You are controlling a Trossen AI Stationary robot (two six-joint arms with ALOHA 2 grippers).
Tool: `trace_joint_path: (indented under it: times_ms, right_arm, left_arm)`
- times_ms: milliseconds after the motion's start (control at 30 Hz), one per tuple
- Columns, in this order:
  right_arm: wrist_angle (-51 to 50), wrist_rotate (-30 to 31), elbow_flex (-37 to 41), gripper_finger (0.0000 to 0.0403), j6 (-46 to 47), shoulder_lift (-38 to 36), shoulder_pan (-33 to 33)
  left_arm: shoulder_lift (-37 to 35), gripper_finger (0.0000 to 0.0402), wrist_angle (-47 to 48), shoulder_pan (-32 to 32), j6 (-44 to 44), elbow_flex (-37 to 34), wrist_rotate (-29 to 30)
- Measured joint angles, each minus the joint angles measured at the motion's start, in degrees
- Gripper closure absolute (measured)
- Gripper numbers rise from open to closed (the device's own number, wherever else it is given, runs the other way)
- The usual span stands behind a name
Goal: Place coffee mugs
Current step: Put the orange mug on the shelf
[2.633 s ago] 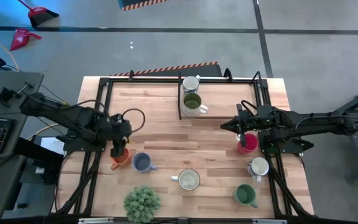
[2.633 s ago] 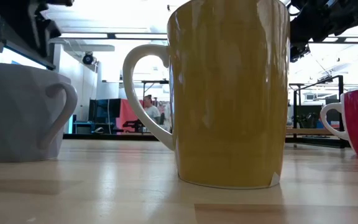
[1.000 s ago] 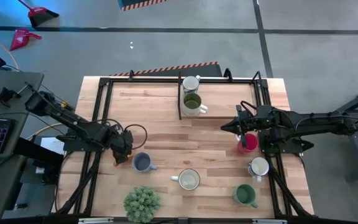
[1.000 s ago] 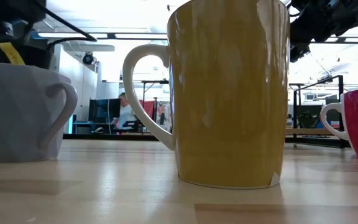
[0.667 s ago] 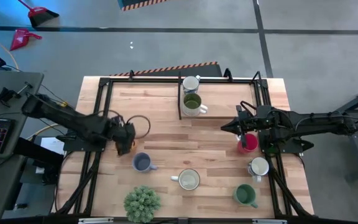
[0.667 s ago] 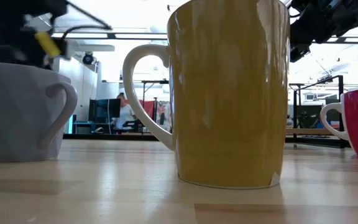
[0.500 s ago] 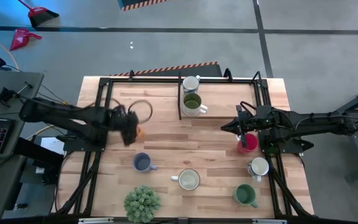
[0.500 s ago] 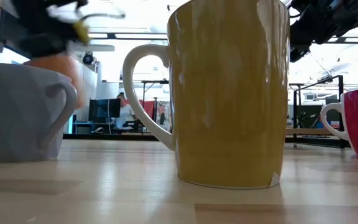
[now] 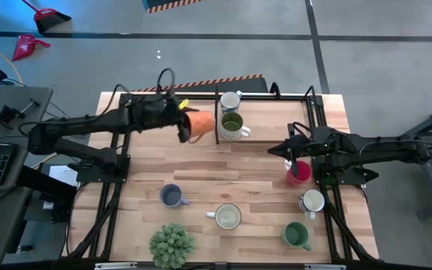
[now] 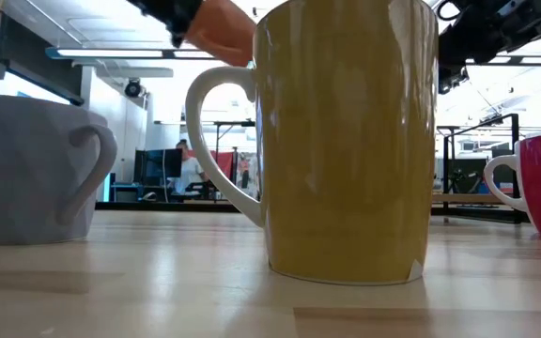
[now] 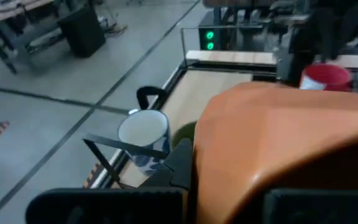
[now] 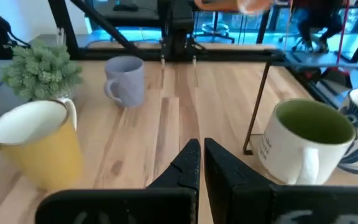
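Two mugs stood one behind the other at the table's far edge. Left of them, just beside, hung a held mug. Well nearer than the pair stood the plant, with four mugs strung rightward along the near side.

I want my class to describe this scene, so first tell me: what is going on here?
A two-armed robot is placing mugs on a wooden table. The left gripper holds an orange mug in the air near the far edge, beside two mugs standing in a wire frame. The right gripper waits shut above the table by a red mug. Four more mugs and a potted plant stand nearer the front.
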State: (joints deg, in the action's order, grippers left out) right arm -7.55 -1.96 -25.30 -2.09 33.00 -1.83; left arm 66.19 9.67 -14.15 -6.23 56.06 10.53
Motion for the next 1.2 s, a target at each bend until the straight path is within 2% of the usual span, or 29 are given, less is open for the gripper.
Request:
trace_joint_path:
  times_ms: [133, 267, 567, 700, 867, 933, 1000, 1200]
  right_arm:
    - [0.13, 0.0, 0.0, 0.0403, 0.09, -2.51, 0.0]
    - [-0.46, -0.01, -0.02, 0.0403, 0.87, -4.57, 0.0]
    - [-4.94, -0.44, -0.02, 0.0403, 2.08, -8.68, 0.0]
    - [-5.53, -3.74, -0.02, 0.0403, 2.08, -10.0, 0.0]
    - [-7.33, -8.6, -0.02, 0.0403, 0.64, -12.12, -0.01]
    - [-7.48, -10.55, -0.01, 0.0403, -0.47, -13.2, 0.0]
    - [-7.67, -12.35, -0.05, 0.0403, -1.25, -14.31, 0.0]
    - [-8.15, -15.1, -0.25, 0.0403, -0.25, -17.17, 0.0]
  left_arm:
    - [9.02, 0.0394, 2.42, -0.9, -3.07, 7.3, -2.53]
    - [18.0, 0.0394, 3.87, -1.13, -6.99, 18.01, -5.55]
    - [37.97, 0.0394, 20.82, -3.81, -11.86, 49.31, -10.76]
    - [47.38, 0.0394, 26.76, -4.33, -12.69, 62.34, -12.25]
    - [57.68, 0.0394, 32.15, -4.64, -13.41, 75.42, -13.55]
    - [61.24, 0.0394, 33.55, -4.7, -13.56, 78.87, -14.13]
    - [62.16, 0.0394, 31.15, -4.72, -13.4, 77.81, -14.47]
    - [64.3, 0.0394, 34.87, -4.76, -13.0, 78.08, -14.26]
